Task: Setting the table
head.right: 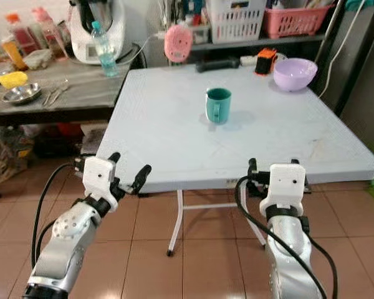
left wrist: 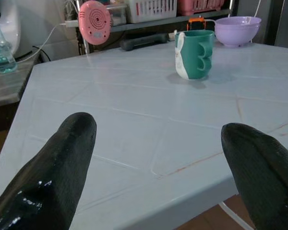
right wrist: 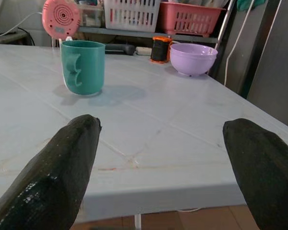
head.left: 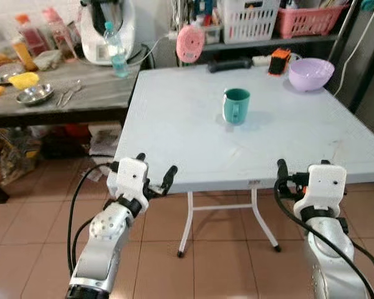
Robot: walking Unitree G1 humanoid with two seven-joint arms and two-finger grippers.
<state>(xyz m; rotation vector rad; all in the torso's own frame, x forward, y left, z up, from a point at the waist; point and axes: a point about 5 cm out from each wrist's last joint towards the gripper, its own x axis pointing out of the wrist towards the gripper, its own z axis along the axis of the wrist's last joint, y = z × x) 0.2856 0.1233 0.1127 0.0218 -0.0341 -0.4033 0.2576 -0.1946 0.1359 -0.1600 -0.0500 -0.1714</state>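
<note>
both grippers sit nearest, at the near edge of the light blue folding table. left gripper is by the near left corner, fingers spread apart, nothing between them; its wrist view shows the two black fingertips wide of each other over the table edge. right gripper is by the near right part of the edge, fingers likewise parted and empty, fingertips well apart in its wrist view.

outward on the tabletop: teal mug upright near the middle, handle turned toward the robot, well apart from both grippers. lilac bowl upright at the far right corner. just beside it, toward the far edge, a small orange and black object, too small to tell. dark cylindrical object lies along the far edge. pink round fan stands behind the far edge.

shelf behind: white basket, pink basket.

left of the table, grey counter: clear plastic bottle, white kitchen appliance, steel bowl, spoon and fork. terracotta tile floor below.
</note>
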